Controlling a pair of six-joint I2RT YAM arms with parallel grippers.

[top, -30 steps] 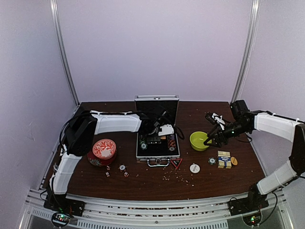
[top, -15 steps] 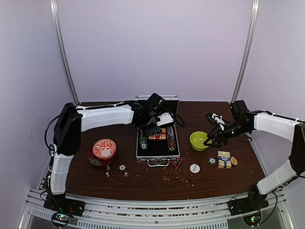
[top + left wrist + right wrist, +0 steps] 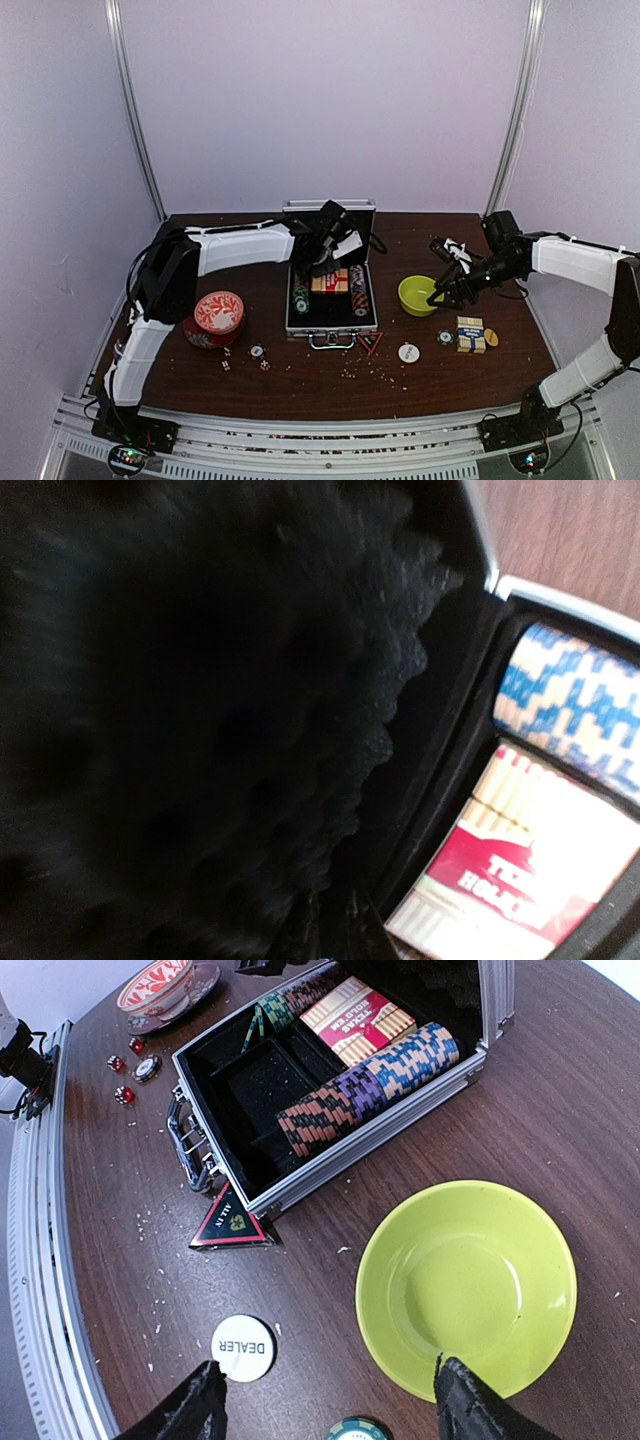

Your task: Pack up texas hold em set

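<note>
The silver case (image 3: 331,322) lies open at the table's middle, its black-lined lid (image 3: 328,222) upright. Inside lie a tan and red card deck (image 3: 331,282) and rows of striped chips (image 3: 358,291). My left gripper (image 3: 319,262) hangs shut over the case's back edge, against the lid's foam (image 3: 200,710); nothing shows between its dark fingertips (image 3: 335,935). The deck (image 3: 530,870) lies just to its right. My right gripper (image 3: 330,1410) stands open above the table between the round dealer button (image 3: 243,1347) and the lime-green bowl (image 3: 465,1285). A second deck (image 3: 470,334) lies right of it.
A triangular button (image 3: 230,1222) lies at the case's front corner. Small dice (image 3: 264,365) and a loose chip (image 3: 257,351) sit in front of the red tin (image 3: 213,318). Another chip (image 3: 445,338) lies beside the second deck. Crumbs dot the front of the table.
My left gripper rose from low over the case's middle back toward the lid and shut; the card deck now shows lying in the case. The right arm has not moved.
</note>
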